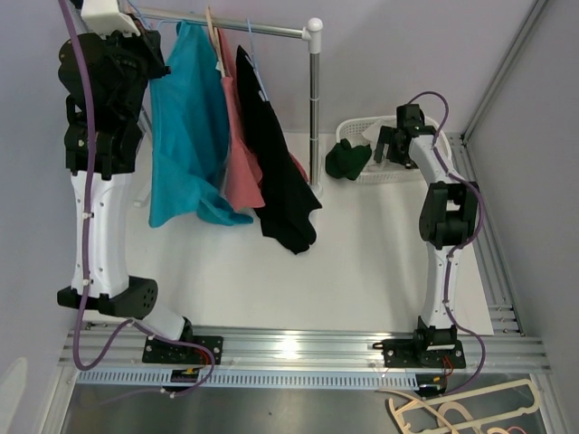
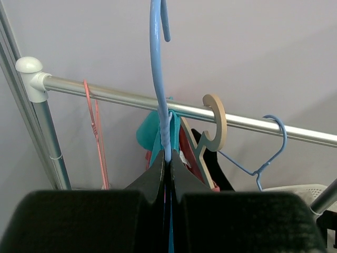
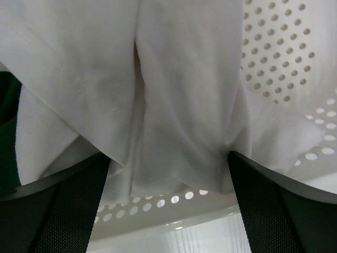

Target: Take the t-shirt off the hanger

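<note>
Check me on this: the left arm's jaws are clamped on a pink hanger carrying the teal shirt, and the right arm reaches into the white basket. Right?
Not quite. The left wrist view shows the clamped hanger is blue, not pink. It does carry the teal shirt, and the right arm does reach into the white basket.

Overhead camera looks down; left wrist faces the rail (image 2: pixel 116 97), right wrist the basket (image 3: pixel 295 58).

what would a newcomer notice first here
A teal t-shirt hangs at upper left by the rail, beside a pink garment. The left end effector is shut on its blue hanger, hook above the rail. The right end effector sits open over white cloth in the basket.
</note>
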{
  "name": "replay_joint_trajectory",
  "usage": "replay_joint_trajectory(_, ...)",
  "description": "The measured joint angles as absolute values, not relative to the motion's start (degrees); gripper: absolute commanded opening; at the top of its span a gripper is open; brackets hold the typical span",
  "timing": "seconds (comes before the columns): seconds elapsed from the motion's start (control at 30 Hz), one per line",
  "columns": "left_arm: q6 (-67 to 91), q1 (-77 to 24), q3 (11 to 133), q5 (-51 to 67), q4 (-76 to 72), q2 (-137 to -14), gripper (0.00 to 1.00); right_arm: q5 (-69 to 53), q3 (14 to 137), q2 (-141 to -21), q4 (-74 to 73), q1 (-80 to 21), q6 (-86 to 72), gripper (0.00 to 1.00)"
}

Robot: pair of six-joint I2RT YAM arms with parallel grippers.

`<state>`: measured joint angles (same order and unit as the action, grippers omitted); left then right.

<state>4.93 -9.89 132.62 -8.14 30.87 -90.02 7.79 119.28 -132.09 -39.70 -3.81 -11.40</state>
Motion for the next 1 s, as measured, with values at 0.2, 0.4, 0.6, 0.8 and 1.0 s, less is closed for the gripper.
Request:
replay_joint_trajectory(0.2,4.9,-10.0,131.9,-8.1,33.3,-87.9,0.01,10.4,118.8,-132.2,-42.0,-4.9,-10.2,0.99)
replay_joint_trajectory(0.4,4.9,-10.2,128.5,-7.7,33.4,-84.6,0.01,13.1,113.6,-129.7,-45.0,-7.3,-9.2,0.99)
replay_joint_trajectory(0.6,4.9,-10.2,126.6,-7.7,32.8,-81.5,0.01,14.7,108.8,-125.6,-49.9,-9.5,-9.3,1.0)
replay_joint_trajectory(0.8,5.1,-10.7,119.8,-7.8,29.6,-79.5,0.01,17.0,99.8,-118.6,-52.3,-13.8,-10.6,1.0)
replay_joint_trajectory(1.0,5.8,-11.7,105.9,-10.3,27.0,-75.6,0.01,19.6,90.3,-113.3,-52.7,-17.9,-13.8,1.0)
